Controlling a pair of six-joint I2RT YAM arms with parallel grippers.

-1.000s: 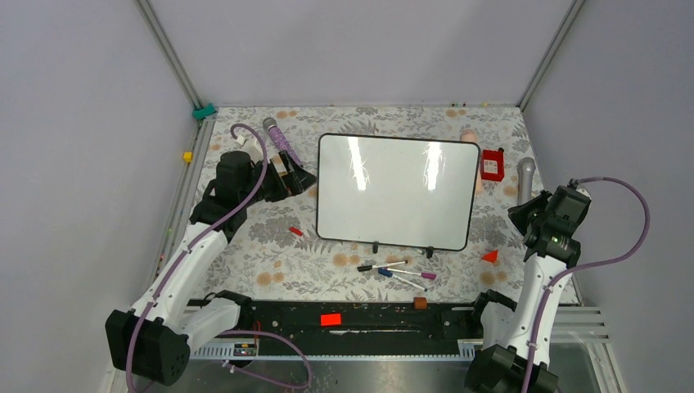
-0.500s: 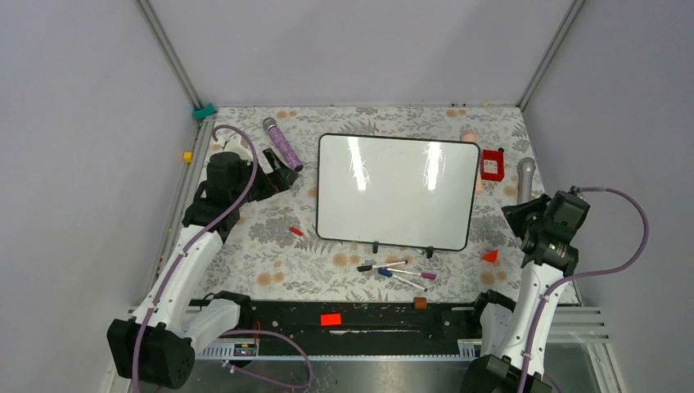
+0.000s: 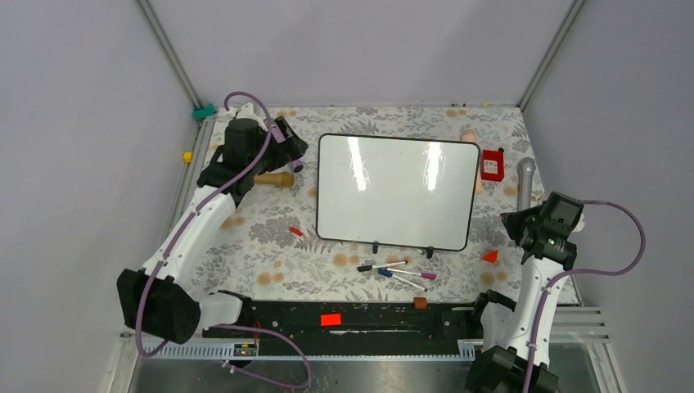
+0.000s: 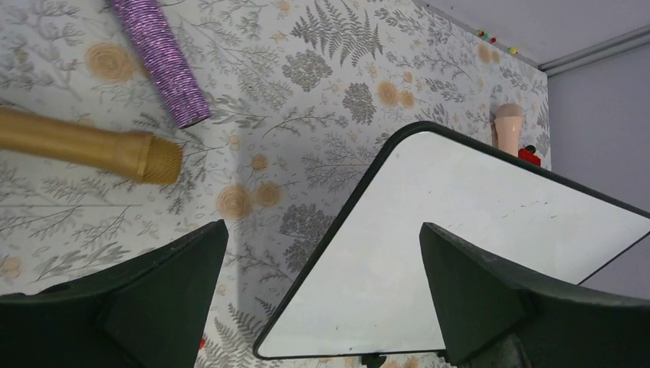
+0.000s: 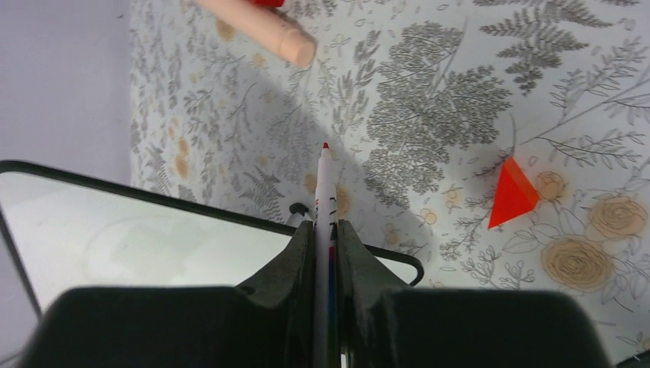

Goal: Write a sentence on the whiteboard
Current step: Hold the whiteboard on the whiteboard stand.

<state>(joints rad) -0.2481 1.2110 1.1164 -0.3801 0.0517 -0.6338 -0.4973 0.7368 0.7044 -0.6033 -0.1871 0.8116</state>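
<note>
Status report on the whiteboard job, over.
Left claw open, empty. Right claw shut on marker. Whiteboard blank, nothing written. Nothing lying on it.

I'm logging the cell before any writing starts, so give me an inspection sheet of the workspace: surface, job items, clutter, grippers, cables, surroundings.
Surface: floral table cover, no spills seen.
Job's things: whiteboard at centre, no sentence on it yet; red-tipped marker.
Clutter: loose markers in front of the board, red triangle, red box, purple cylinder, gold stick.
Grippers: left gripper open and empty, by the board's far-left corner; right gripper shut on the marker, off the board's near-right corner.
Cables: purple cables loop over each arm, not touching the board.
Surroundings: grey walls, metal frame posts; a green piece and a yellow piece on the left rail.
</note>
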